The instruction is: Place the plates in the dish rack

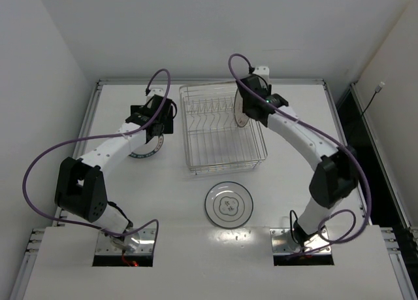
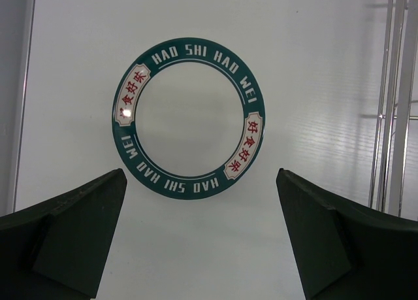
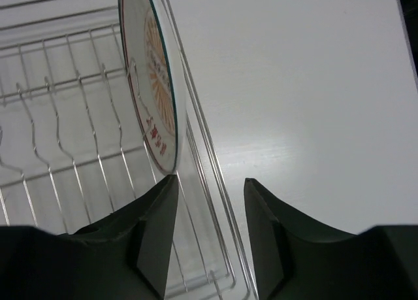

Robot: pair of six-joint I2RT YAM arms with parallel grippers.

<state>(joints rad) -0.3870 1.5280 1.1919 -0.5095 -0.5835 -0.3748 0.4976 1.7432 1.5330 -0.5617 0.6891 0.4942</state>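
Observation:
The silver wire dish rack (image 1: 196,127) stands mid-table. The white plate with the orange sunburst centre (image 1: 239,107) stands on edge between the tines at the rack's right side, and it also shows in the right wrist view (image 3: 157,84). My right gripper (image 3: 210,182) is open just behind that plate, straddling the rack's right rim wire and holding nothing. It hovers over the rack's right edge (image 1: 249,114). My left gripper (image 2: 201,182) is open above the flat plate with the dark green lettered rim (image 2: 189,117), left of the rack (image 1: 145,153). The dark-rimmed plate with a small central motif (image 1: 228,205) lies in front of the rack.
The rack's left side wires (image 2: 392,97) stand close to the right of my left gripper. The rack's tines and floor wires (image 3: 65,117) fill the left of the right wrist view. The table's raised left border (image 1: 91,110) lies beyond the left arm.

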